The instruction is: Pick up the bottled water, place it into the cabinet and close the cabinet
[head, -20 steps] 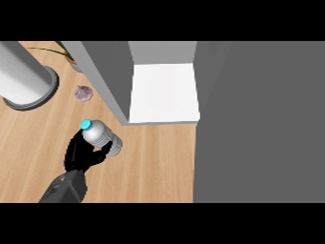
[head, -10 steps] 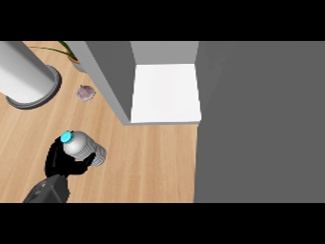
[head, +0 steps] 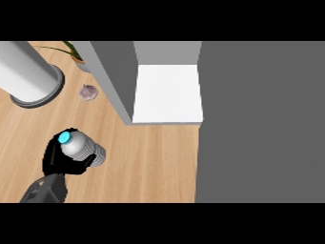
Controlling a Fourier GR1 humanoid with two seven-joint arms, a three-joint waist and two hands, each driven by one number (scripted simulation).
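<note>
The bottled water [head: 80,148] is a clear bottle with a cyan cap, seen from above and tilted over the wooden floor [head: 151,162] at the lower left. My left hand [head: 55,159] is shut on it, black fingers curled round its body. The cabinet [head: 116,76] stands open up and to the right of the bottle, and its white shelf [head: 166,93] is bare. The hand and bottle are apart from the shelf's front edge. My right hand does not show.
A large dark grey panel [head: 270,124], seemingly the open cabinet door, fills the right side. A tall pale cylinder [head: 24,76] stands at the upper left. A small purplish object [head: 88,92] and plant leaves [head: 72,49] lie beside the cabinet wall.
My left hand has carried the bottle left and toward the near edge, away from the cabinet's shelf. Most of that motion came earlier; the last half second shows little.
</note>
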